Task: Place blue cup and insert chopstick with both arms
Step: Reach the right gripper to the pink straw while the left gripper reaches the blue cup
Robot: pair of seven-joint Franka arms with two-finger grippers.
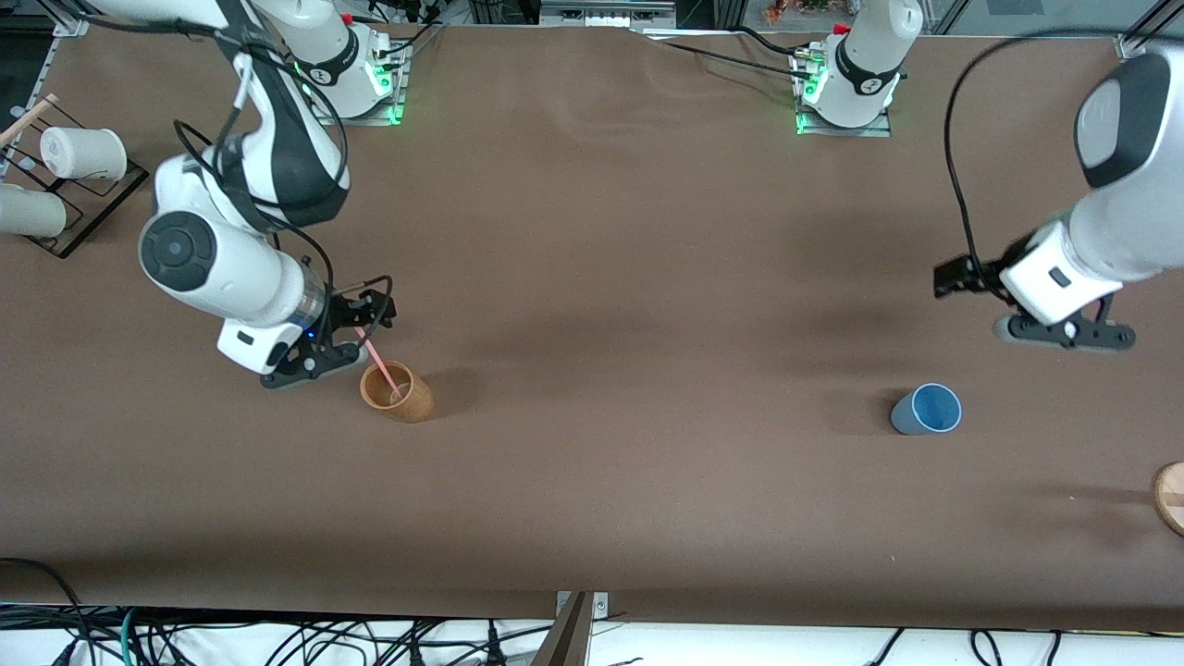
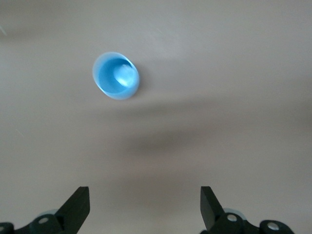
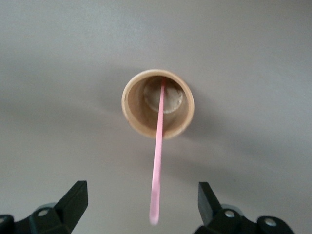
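The blue cup (image 1: 928, 410) stands upright on the brown table toward the left arm's end; it also shows in the left wrist view (image 2: 116, 75). My left gripper (image 1: 962, 277) (image 2: 144, 207) is open and empty, up in the air, not over the cup. The pink chopstick (image 1: 379, 365) (image 3: 158, 156) leans with its lower end inside the tan cup (image 1: 396, 392) (image 3: 157, 103) toward the right arm's end. My right gripper (image 1: 365, 319) (image 3: 141, 204) is open above it. The stick's upper end lies between the jaws and touches neither.
A black rack (image 1: 83, 208) with white cups (image 1: 83, 153) stands at the right arm's end of the table. A round wooden piece (image 1: 1170, 498) lies at the left arm's end, nearer to the front camera than the blue cup.
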